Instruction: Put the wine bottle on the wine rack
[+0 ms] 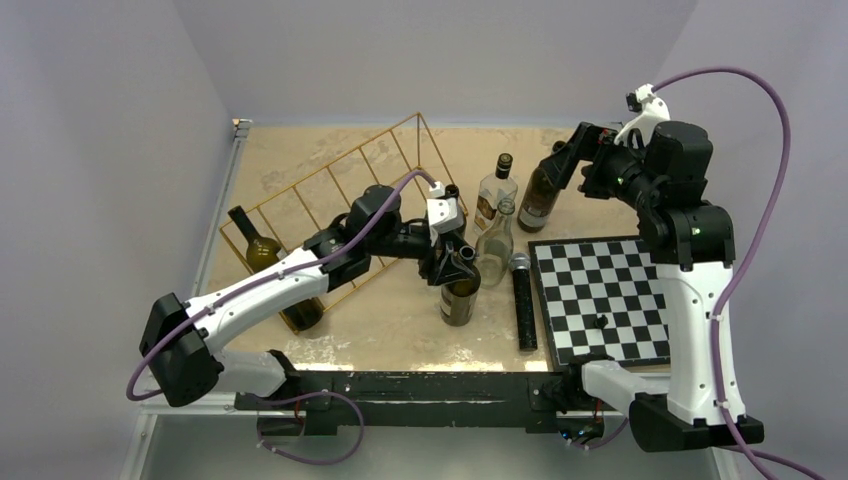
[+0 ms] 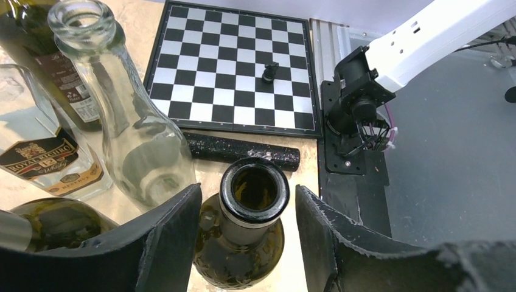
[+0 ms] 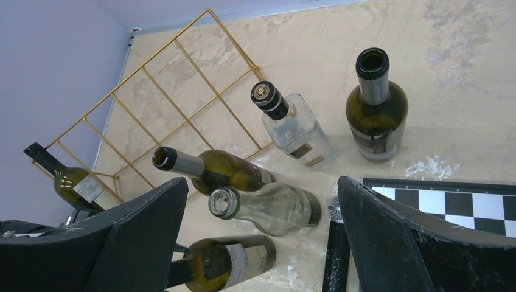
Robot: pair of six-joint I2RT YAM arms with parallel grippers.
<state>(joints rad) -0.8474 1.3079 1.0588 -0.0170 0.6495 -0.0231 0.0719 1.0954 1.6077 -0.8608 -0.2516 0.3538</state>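
Near the middle of the table, the wine bottle stands upright, its neck between the spread fingers of the left gripper, not yet pinched. A lopsided squeeze could tip it against the clear bottle just beside; the right gripper hangs wide open, empty.

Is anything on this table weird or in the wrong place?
A microphone lies flat along the left edge of the chessboard; it fits neither wine nor chess. The chessboard holds just one black piece.

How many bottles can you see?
6: racked bottle on wine rack; green bottle inside left gripper; nearby olive bottle, clear bottle, whiskey bottle, dark bottle. Arms may hide more.
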